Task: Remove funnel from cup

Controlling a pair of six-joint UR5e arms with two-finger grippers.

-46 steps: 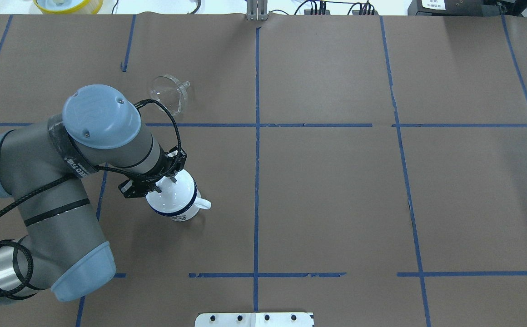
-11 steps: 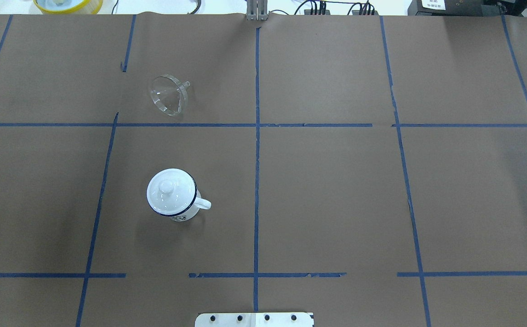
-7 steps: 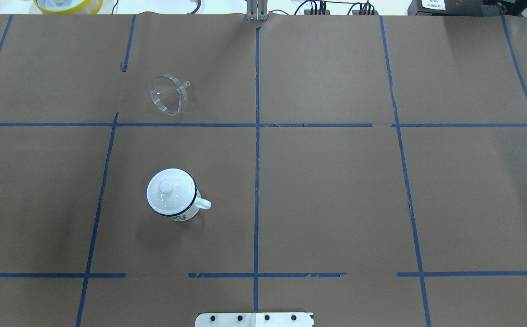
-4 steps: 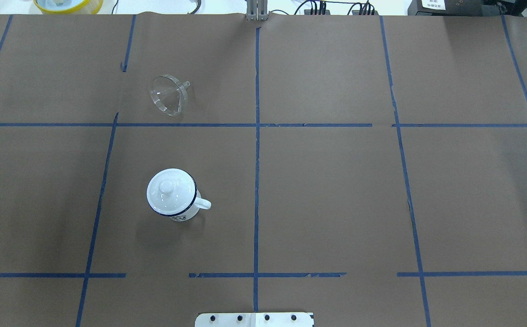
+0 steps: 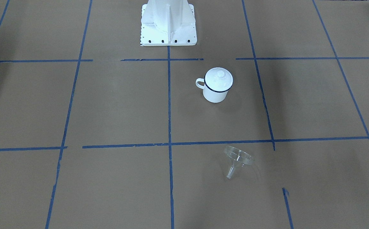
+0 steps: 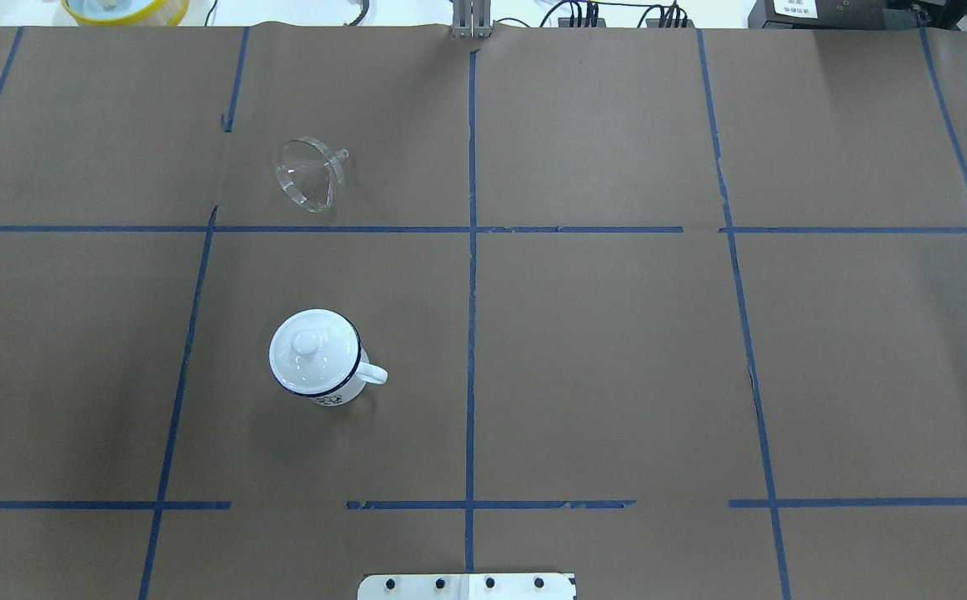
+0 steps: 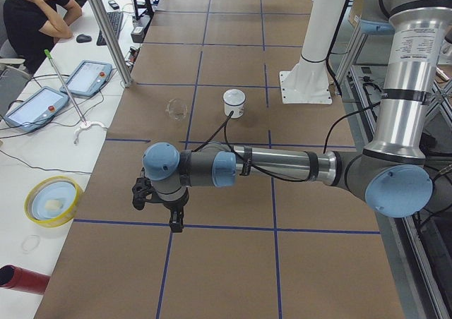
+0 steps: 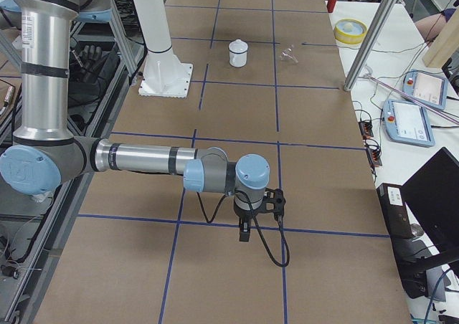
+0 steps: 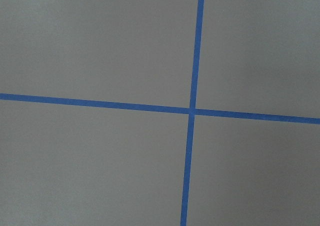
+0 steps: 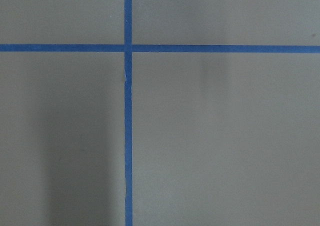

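Left gripper (image 7: 174,223) and right gripper (image 8: 245,232) hang low over opposite ends of your table (image 6: 617,333) (side views only, so you cannot tell their jaws), the lidded cup (image 6: 340,388) stands upright, and the funnel (image 6: 309,173) lies tipped beyond it, well apart.

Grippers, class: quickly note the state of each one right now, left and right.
Left gripper: cannot be told; it shows only in a side view.
Right gripper: cannot be told; it shows only in a side view.
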